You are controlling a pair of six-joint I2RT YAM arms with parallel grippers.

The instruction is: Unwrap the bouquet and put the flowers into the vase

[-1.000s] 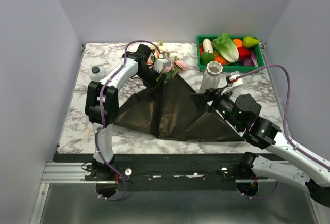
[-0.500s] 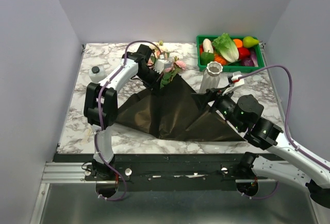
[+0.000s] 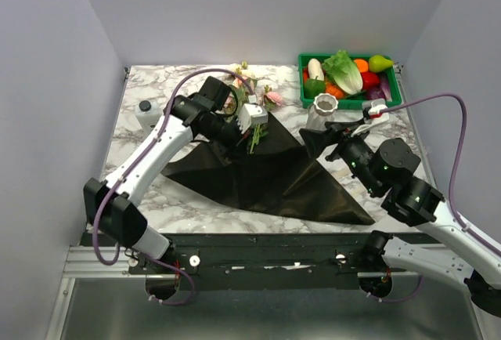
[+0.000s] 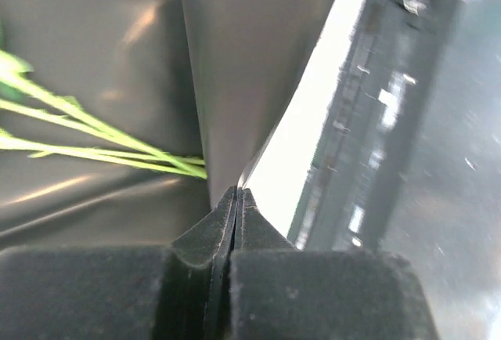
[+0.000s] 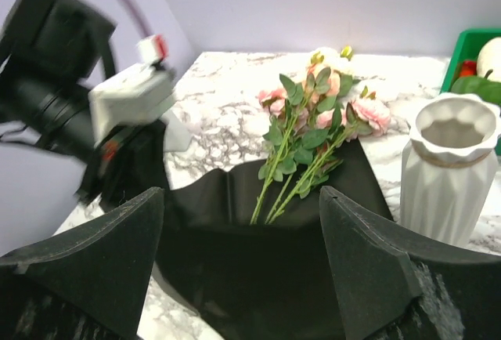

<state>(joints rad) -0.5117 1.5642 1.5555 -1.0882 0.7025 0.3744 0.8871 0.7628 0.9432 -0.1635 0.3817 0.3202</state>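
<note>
Here the left gripper (image 4: 236,195) is clenched tight, its two dark fingertips pressed together on a thin fold of the wrapping paper (image 3: 266,175), which rises as a ridge straight from the tips in the left wrist view. That paper lies opened out as a broad dark sheet across the middle of the marble table (image 3: 156,81), its near edge lifted and wavy where the left claw pinches it. The flowers (image 5: 301,132) rest loose on the far part of the sheet, pink and cream blooms pointing away from the arms and resting on the marble, green stems (image 4: 94,124) trailing back onto the paper just beside the left fingertips. The vase (image 5: 450,175) stands upright on the table to the right of the flowers, just off the paper's right edge and apart from the blooms. The right gripper (image 5: 241,199) hovers over the right part of the sheet near the vase, its jaws spread wide and grasping nothing. A green crate (image 3: 352,105) of vegetables sits beyond the vase, and a small white bottle (image 3: 145,113) stands at the table's left side.
</note>
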